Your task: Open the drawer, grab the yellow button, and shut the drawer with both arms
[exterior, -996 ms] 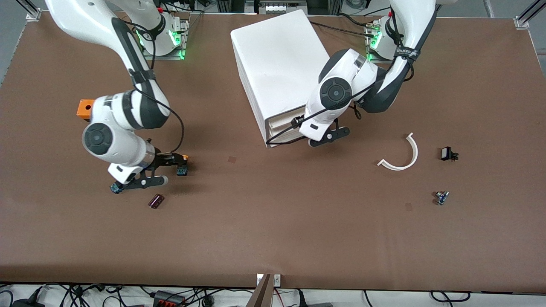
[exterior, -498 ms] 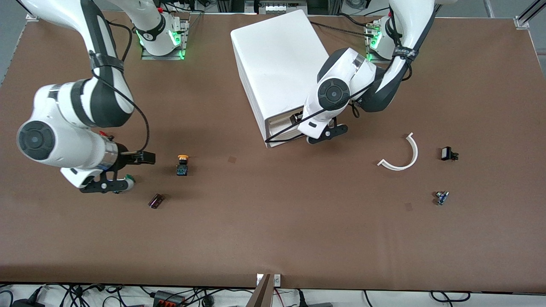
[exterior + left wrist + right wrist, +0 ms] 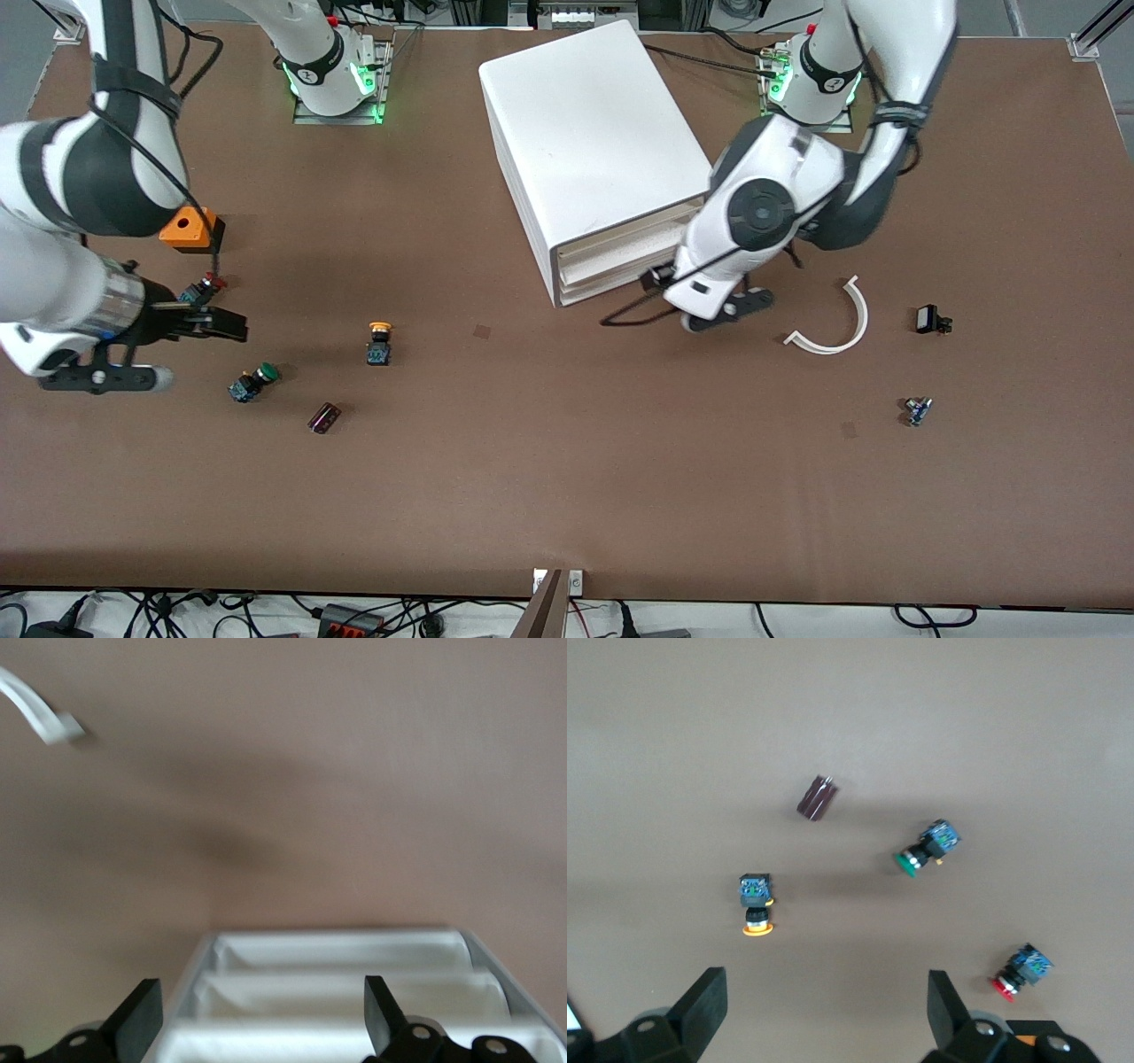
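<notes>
Orange-capped button out on the mat, drawers shut

Brown mat carries the button [image 3: 378,342], nearer the camera than the white cabinet [image 3: 592,151]; its drawer [image 3: 616,257] fronts sit flush. Right gripper [image 3: 151,350], fingers spread, hovers beside the green button [image 3: 252,382] and red button [image 3: 1020,971]; the front and right wrist views show the red cap clearly. Left gripper [image 3: 704,301], spread, hangs before the drawers; no writing is readable.

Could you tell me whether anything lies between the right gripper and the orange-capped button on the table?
Nothing visible does. The right gripper hangs open toward the right arm's end of the table, and bare tabletop separates it from the orange-capped button. The green-capped button lies nearer the camera, off that line.
</notes>
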You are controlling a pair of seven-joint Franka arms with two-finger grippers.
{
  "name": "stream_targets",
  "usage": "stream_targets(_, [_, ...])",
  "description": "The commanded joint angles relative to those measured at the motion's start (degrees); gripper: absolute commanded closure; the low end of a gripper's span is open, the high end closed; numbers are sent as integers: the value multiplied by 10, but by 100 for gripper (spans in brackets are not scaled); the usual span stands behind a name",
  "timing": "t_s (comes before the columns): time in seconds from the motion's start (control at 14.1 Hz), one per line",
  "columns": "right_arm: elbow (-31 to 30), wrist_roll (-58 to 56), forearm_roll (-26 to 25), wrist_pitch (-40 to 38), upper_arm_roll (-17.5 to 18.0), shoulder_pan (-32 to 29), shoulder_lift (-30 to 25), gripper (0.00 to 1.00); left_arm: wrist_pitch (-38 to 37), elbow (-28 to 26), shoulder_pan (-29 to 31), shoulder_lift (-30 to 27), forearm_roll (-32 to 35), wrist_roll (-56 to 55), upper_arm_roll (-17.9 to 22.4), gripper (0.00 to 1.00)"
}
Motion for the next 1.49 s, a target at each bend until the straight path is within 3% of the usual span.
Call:
stream_targets(0.0, [31, -5, 8, -35, -17, -9, -16, 0, -49, 43, 26, -12, 60, 36, 0, 0])
stream_targets(0.28, [38, -5, 24, -66, 30, -106, -69, 0, -108, 90, 77, -18, 76, 179, -1, 0])
stream_targets(0.57, [25, -10, -14, -62, 124, -196, -98, 0, -118, 107, 143, -48, 74, 308, -6, 0])
stream_targets(0.85, [2, -8, -45, -64, 130, -188, -109, 0, -121, 86, 211, -91, -4, 450, 7, 0])
stream_targets(1.07, [-70, -11, -47, -28, 130, -186, -152, 0, -118, 24, 207, -165, -17, 550, 70, 0])
stream_targets(1.21, [-114, -22, -69, -5, 131, -185, -178, 0, -95, -45, 163, -228, -44, 609, 136, 0])
stream_targets(1.42, [-150, -21, -77, 11, 131, -178, -199, 0, -41, -81, 158, -250, -32, 662, 143, 0])
